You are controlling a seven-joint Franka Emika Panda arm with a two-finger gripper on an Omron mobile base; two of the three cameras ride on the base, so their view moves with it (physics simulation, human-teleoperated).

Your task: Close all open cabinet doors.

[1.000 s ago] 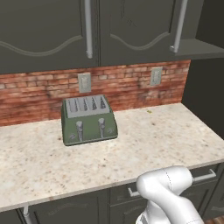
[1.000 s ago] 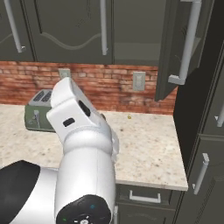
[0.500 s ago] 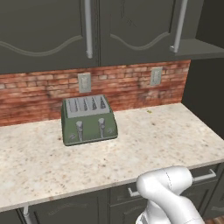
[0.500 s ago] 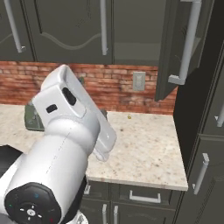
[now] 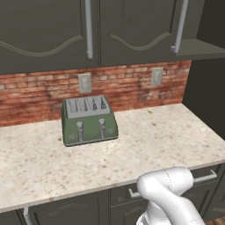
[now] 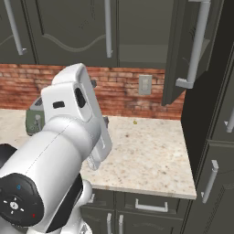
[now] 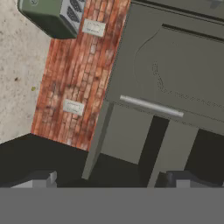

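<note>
Dark cabinet door point(image 6: 183, 50) ajar; toaster point(image 5: 88, 120) unobstructed from left.

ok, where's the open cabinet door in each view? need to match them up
Left base view: open cabinet door out of view, only the cabinet's inside showing at upper right.
Right base view: it hangs at upper right, seen nearly edge-on, handle on its right.
Hand view: the view is rolled; the door is the thin edge-on panel at lower centre.
Shared landmark: the green toaster.

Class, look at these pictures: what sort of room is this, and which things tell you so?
Most likely a kitchen: a green toaster on a speckled stone counter, a brick wall with sockets, and dark cabinet doors above.
</note>
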